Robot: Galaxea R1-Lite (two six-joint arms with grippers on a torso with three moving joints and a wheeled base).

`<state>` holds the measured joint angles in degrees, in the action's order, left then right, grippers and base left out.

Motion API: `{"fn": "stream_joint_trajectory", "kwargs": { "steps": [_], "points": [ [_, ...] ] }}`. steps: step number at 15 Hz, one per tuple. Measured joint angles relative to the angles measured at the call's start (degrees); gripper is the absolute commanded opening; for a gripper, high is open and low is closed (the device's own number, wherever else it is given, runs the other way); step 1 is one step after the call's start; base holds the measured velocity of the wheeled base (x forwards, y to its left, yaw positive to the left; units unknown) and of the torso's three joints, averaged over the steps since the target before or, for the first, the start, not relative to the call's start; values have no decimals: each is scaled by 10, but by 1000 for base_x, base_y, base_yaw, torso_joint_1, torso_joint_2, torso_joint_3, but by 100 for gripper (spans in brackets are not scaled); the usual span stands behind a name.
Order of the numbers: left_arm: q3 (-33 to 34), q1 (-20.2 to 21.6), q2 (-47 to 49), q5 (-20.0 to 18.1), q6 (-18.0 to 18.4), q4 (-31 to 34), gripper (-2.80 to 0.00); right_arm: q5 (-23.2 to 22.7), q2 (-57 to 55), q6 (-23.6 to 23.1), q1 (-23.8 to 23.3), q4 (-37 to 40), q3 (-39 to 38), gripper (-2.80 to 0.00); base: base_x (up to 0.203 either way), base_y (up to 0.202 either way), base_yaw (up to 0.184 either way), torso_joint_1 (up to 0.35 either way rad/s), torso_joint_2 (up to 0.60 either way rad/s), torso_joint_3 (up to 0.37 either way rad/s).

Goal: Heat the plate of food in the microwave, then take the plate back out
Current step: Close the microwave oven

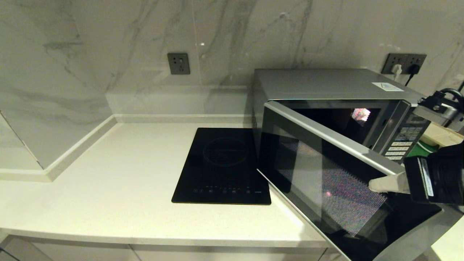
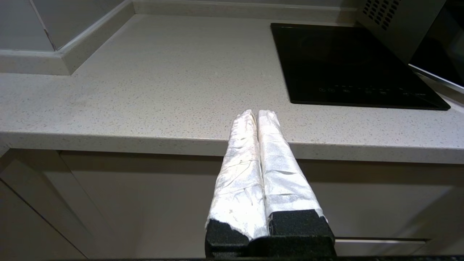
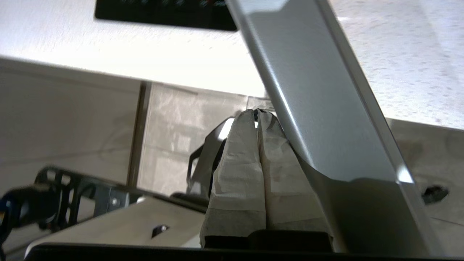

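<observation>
- Microwave door, dark glass with a silver strip along its edge, hangs partly swung out over the front edge of the counter, nearest of all on the right.
- Right gripper sits against that door's outer face, its tape-wrapped fingers pressed together with nothing between them, tips beside the silver door edge.
- Left gripper hovers low at the counter's front edge, well apart from the oven, its white-wrapped fingers clenched on nothing.
- Pale speckled counter runs left from the door.
- Black induction hob lies flat just beside the microwave's left side; the open door's hinge corner reaches over the hob's right margin.
- Inside the dark cavity only a small pinkish glint shows; I cannot tell whether the plate of food is in there.
- Button panel sits on the oven's right.
- Farther back, a grey wall socket on the marble wall, and a second socket with plugs behind the oven.
</observation>
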<state>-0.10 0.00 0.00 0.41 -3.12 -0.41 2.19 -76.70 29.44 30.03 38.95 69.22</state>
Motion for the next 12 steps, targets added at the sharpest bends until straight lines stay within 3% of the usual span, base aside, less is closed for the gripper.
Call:
{"fn": "stream_joint_trajectory", "kwargs": {
  "steps": [4, 7, 10, 12],
  "points": [
    [0, -1, 0, 0, 0, 0, -280, 17, 8, -1, -52, -55, -22, -280, 0, 0, 0, 0, 0, 0],
    [0, 0, 0, 0, 0, 0, -280, 30, -6, -22, -76, -77, 41, -280, 0, 0, 0, 0, 0, 0],
    [0, 0, 0, 0, 0, 0, -280, 40, -31, -39, -83, -45, 115, -280, 0, 0, 0, 0, 0, 0],
    [0, 0, 0, 0, 0, 0, -280, 83, -51, -38, -93, -44, 130, -280, 0, 0, 0, 0, 0, 0]
  ]
}}
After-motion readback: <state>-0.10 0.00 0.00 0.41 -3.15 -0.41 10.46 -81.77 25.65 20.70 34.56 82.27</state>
